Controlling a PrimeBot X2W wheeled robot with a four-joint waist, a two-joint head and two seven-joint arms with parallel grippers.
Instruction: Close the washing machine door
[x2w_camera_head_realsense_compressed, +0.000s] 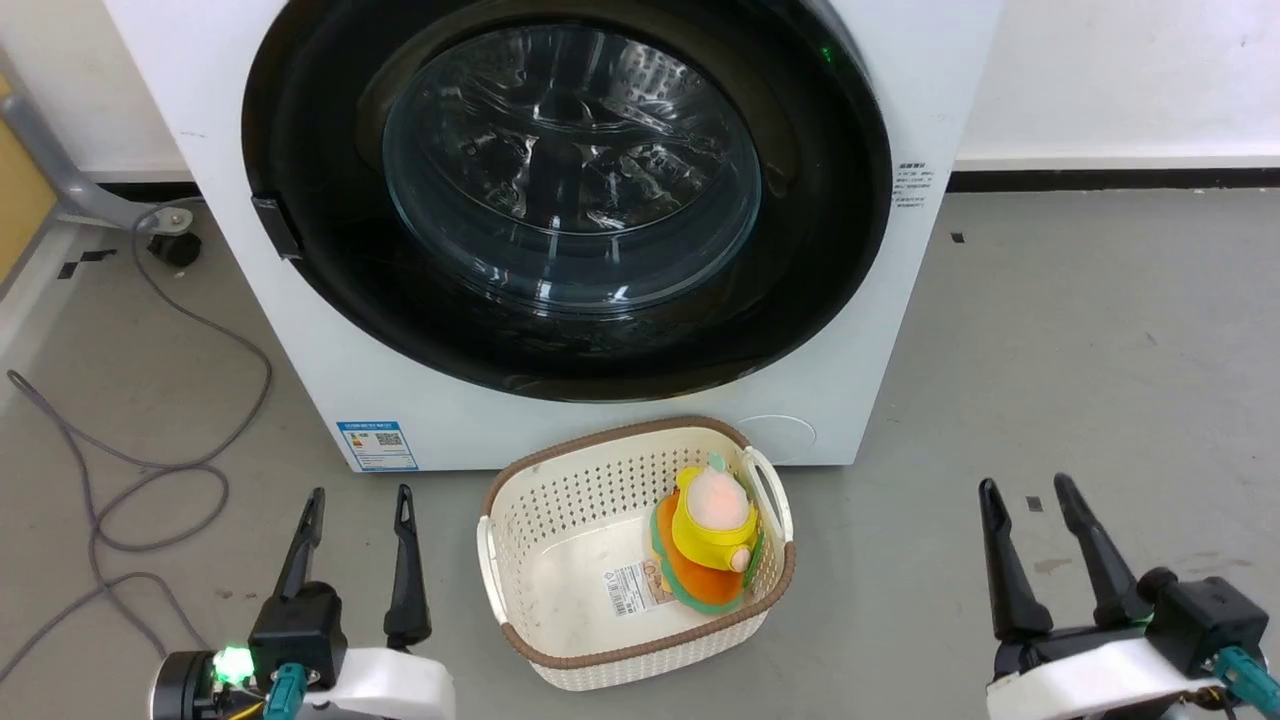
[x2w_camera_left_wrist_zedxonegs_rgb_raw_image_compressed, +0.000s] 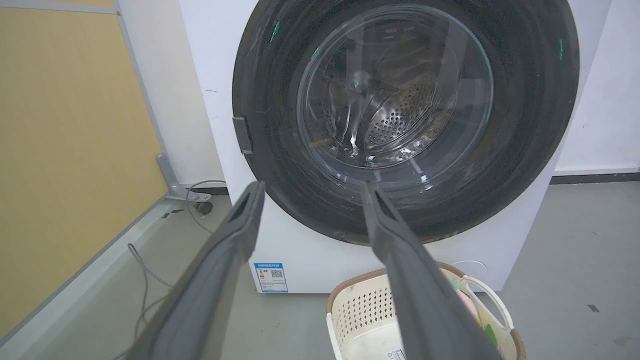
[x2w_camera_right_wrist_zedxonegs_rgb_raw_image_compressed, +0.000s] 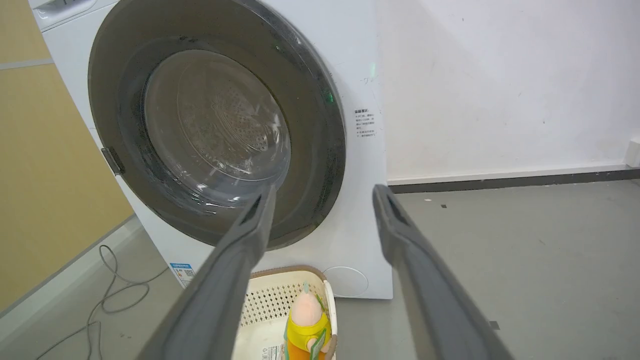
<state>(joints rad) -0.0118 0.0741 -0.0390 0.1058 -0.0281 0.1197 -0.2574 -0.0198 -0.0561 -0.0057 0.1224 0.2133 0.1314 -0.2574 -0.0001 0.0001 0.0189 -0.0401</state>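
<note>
Door (x2w_camera_head_realsense_compressed: 566, 190), seemingly closed, beyond left gripper (x2w_camera_head_realsense_compressed: 360, 492)

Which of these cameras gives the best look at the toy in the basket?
The head view: the toy shows whole and unblocked in the basket. The right wrist view cuts off its lower part at the bottom edge; the left wrist view shows slivers beside a finger.

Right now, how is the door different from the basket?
The door is round and shiny black with a clear glass middle; the basket is cream, boxy and dotted with little holes. The door stands upright and looks shut flat against the washer; the basket sits low on the floor, open at the top. The basket holds a toy; the door holds nothing. Both are straight ahead, one just above the other.
</note>
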